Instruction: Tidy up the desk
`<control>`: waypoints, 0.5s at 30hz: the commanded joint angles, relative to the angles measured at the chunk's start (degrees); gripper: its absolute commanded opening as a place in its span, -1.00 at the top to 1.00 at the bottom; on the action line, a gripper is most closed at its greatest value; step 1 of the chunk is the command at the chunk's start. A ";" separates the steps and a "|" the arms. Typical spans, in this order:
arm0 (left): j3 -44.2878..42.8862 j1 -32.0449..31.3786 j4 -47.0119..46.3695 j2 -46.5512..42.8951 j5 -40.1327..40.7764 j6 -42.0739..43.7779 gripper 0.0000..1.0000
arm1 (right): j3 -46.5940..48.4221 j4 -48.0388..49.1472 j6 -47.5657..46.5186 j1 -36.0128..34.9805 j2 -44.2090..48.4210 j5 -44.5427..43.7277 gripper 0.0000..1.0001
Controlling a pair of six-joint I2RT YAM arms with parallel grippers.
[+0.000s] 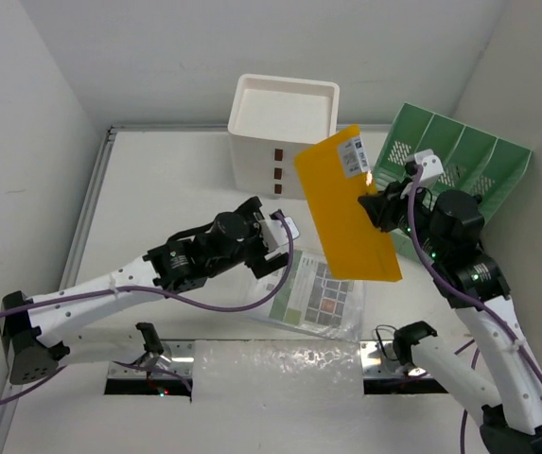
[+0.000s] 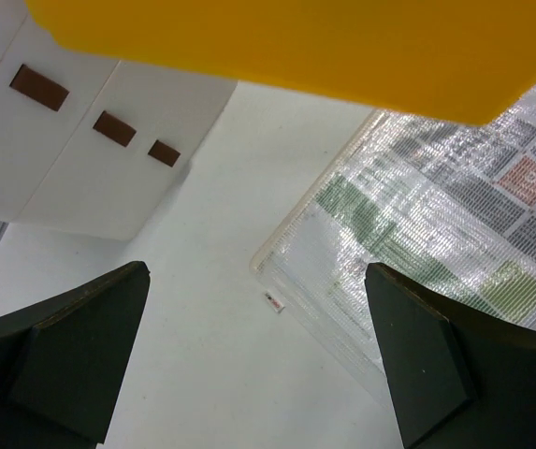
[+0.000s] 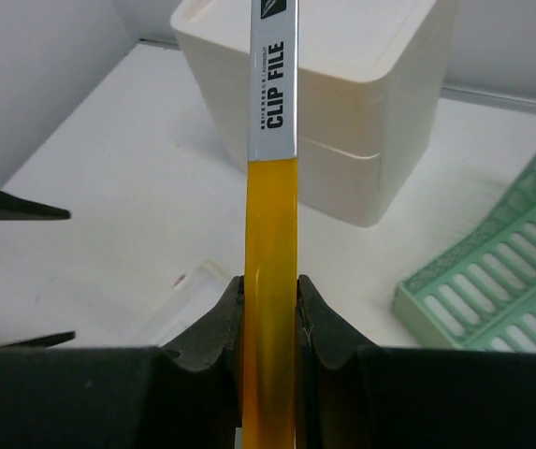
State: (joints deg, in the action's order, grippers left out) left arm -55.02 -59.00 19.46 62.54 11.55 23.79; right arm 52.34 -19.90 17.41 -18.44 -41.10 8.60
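The desk (image 1: 166,189) is a white tabletop with a metal rim. My right gripper (image 1: 376,206) is shut on a yellow clip file (image 1: 344,208) and holds it tilted in the air between the white drawer box (image 1: 282,132) and the green file rack (image 1: 460,161). In the right wrist view the file's spine (image 3: 271,234) stands edge-on between my fingers (image 3: 219,323). My left gripper (image 1: 275,248) is open and empty, high over the desk beside a clear mesh pouch (image 1: 316,298) holding printed sheets. The pouch also shows in the left wrist view (image 2: 436,243).
The drawer box stands at the back centre, with brown handles in the left wrist view (image 2: 108,126). The green rack (image 3: 501,271) stands at the back right. A bubble-wrap strip (image 1: 280,374) lies along the near edge. A tiny label scrap (image 2: 274,303) lies by the pouch corner.
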 commanded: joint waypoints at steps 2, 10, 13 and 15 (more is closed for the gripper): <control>-2.10 0.99 -2.76 -1.37 -0.21 -1.64 -0.99 | 8.12 -2.68 -6.15 -0.20 0.49 -7.97 1.00; -2.89 2.66 -5.31 -0.06 2.68 -1.73 -0.99 | 11.91 5.73 -12.30 -0.11 3.13 -22.73 1.00; -2.90 3.10 -6.63 0.56 5.66 -1.64 -0.99 | 10.43 11.78 -16.96 -0.20 2.43 -28.89 1.00; -3.07 3.37 -6.98 1.00 8.38 -1.29 -0.99 | 9.19 15.40 -22.30 -0.20 1.64 -32.50 1.00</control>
State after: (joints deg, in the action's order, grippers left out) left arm -55.22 -56.51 16.47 63.18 15.44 23.22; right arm 61.78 -15.49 3.14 -18.52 -38.20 -15.25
